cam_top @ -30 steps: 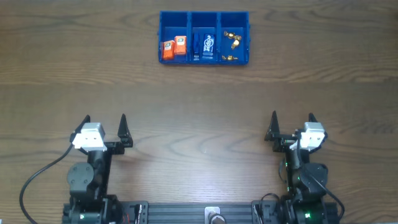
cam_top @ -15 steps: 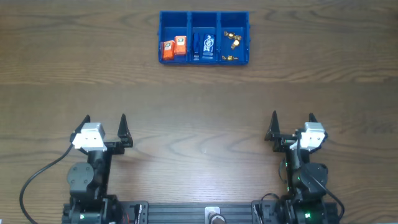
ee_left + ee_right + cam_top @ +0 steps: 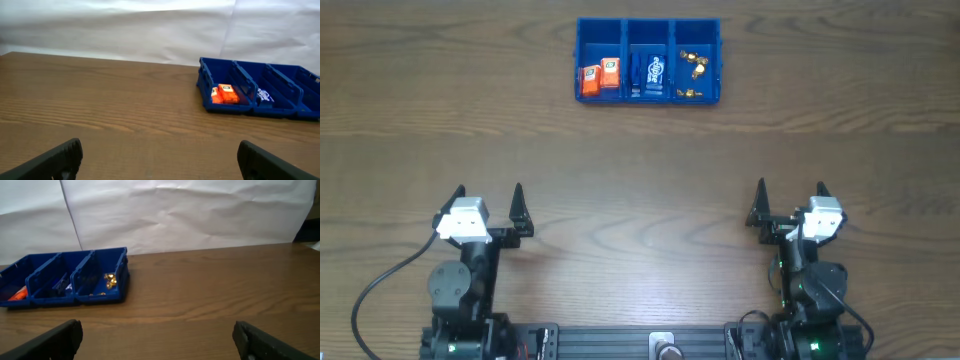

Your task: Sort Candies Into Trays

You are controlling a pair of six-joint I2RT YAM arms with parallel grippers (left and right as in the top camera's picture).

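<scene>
A blue three-compartment tray (image 3: 648, 22) sits at the far middle of the wooden table. Its left bin holds orange candies (image 3: 599, 77), the middle bin blue-wrapped candies (image 3: 653, 75), the right bin gold candies (image 3: 692, 66). The same tray (image 3: 260, 107) appears far ahead in the left wrist view with orange candies (image 3: 225, 93), and as the tray (image 3: 100, 296) with gold candies (image 3: 109, 280) in the right wrist view. My left gripper (image 3: 489, 196) stands open near the front left, holding nothing. My right gripper (image 3: 790, 195) stands open near the front right, also holding nothing.
Bare wooden tabletop (image 3: 640, 170) spreads between the grippers and the tray. A white backdrop (image 3: 190, 215) hangs behind the table's far edge. The arm bases and a black rail (image 3: 650, 340) run along the near edge.
</scene>
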